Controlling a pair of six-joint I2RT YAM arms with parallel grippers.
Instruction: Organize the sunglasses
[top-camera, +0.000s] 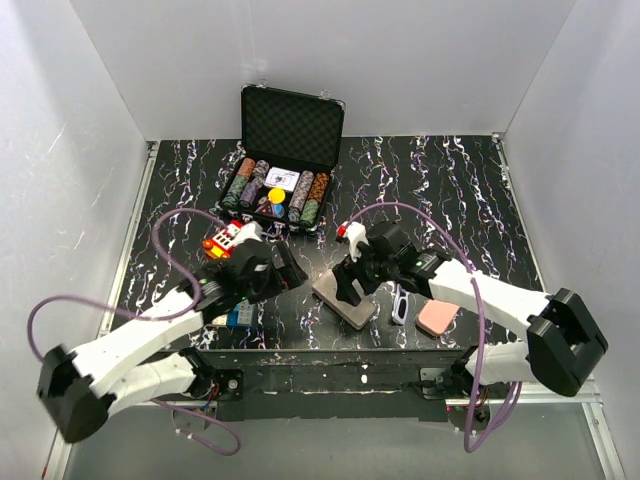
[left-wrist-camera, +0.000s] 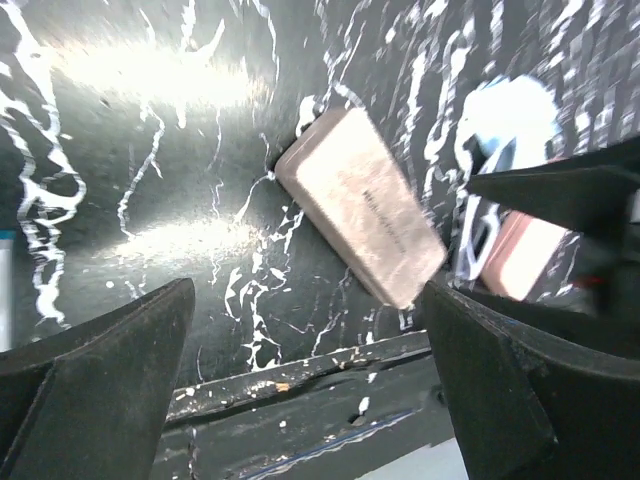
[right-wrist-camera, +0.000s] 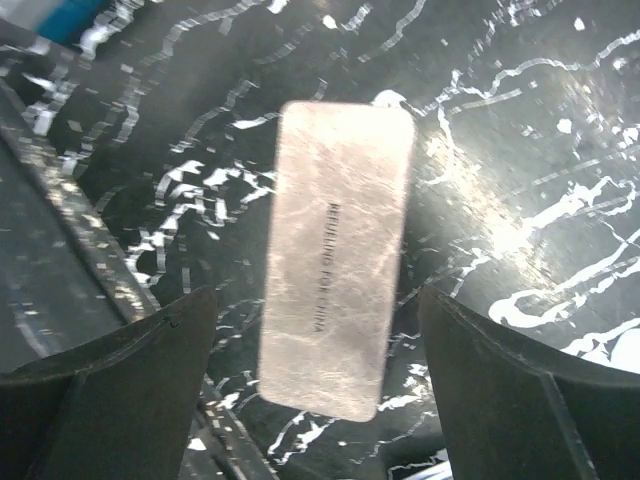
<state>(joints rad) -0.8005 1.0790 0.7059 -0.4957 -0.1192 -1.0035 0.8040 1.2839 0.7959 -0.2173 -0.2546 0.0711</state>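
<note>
Black marbled tabletop (top-camera: 470, 190) being worked. Right gripper (right-wrist-camera: 315, 330) being held spread, empty, over grey-brown case (right-wrist-camera: 335, 260), probably for straddling it. Left gripper (left-wrist-camera: 310, 330) likewise spread. Sunglasses (top-camera: 400, 303) being kept uncased just right of right gripper, beside pink case (top-camera: 437, 318).

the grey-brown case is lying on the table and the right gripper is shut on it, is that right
No, the right gripper is open, its fingers spread wide on either side of the grey-brown case, as the right wrist view shows. The case does lie on the table.
</note>
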